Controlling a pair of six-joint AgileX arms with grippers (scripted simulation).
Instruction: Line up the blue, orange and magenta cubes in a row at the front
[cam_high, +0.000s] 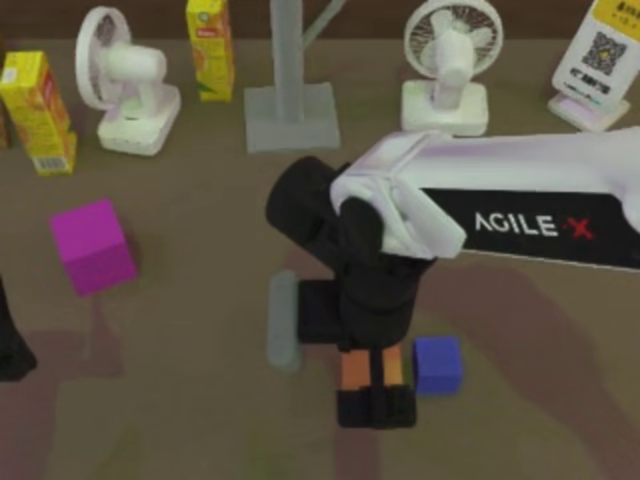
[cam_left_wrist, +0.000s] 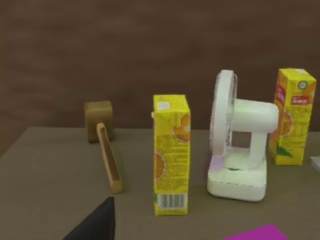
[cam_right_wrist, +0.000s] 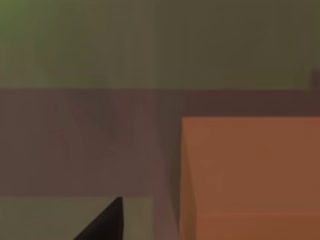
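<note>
The orange cube (cam_high: 358, 368) sits at the front centre of the table, directly under my right gripper (cam_high: 375, 402), whose black fingers straddle it. In the right wrist view the orange cube (cam_right_wrist: 250, 175) fills one side, and a visible gap separates it from the one fingertip (cam_right_wrist: 109, 222) in view, so the gripper is open. The small blue cube (cam_high: 437, 364) rests just right of the orange one, close beside it. Far to the left lies the large magenta cube (cam_high: 92, 246), with its corner (cam_left_wrist: 260, 233) showing in the left wrist view. My left gripper (cam_high: 10, 350) is parked at the left edge, open.
Two yellow juice cartons (cam_high: 38, 112) (cam_high: 210, 48), two white fans (cam_high: 128, 85) (cam_high: 447, 65), a grey stand (cam_high: 290, 110) and a QR sign (cam_high: 598, 60) line the back. The grey bar (cam_high: 284, 320) left of my right gripper is part of the arm. A wooden mallet (cam_left_wrist: 109, 157) lies far left.
</note>
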